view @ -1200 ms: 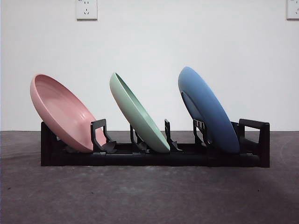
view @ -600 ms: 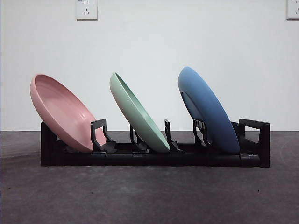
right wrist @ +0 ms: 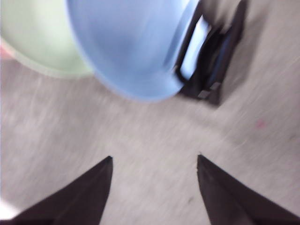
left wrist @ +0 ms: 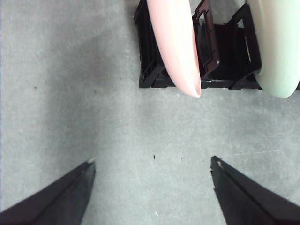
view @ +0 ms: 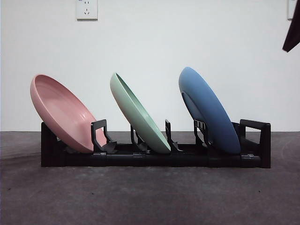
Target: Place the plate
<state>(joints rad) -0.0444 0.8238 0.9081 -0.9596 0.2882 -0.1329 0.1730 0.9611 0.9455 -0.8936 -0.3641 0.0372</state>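
Observation:
A black dish rack (view: 154, 157) stands on the table and holds three tilted plates: a pink plate (view: 63, 112) at the left, a green plate (view: 138, 112) in the middle and a blue plate (view: 208, 110) at the right. My right gripper (right wrist: 154, 161) is open and empty above the table near the blue plate (right wrist: 131, 42); the view is blurred. A black tip (view: 293, 33) shows at the front view's top right corner. My left gripper (left wrist: 152, 164) is open and empty over the table near the pink plate (left wrist: 176, 42).
The rack's end frame (view: 258, 140) rises at the right beside the blue plate. Grey table surface (view: 150, 197) lies before the rack. A white wall with a socket (view: 86, 9) stands behind.
A black arm tip has come into the front view at the top right corner. The rack and the three plates have not moved.

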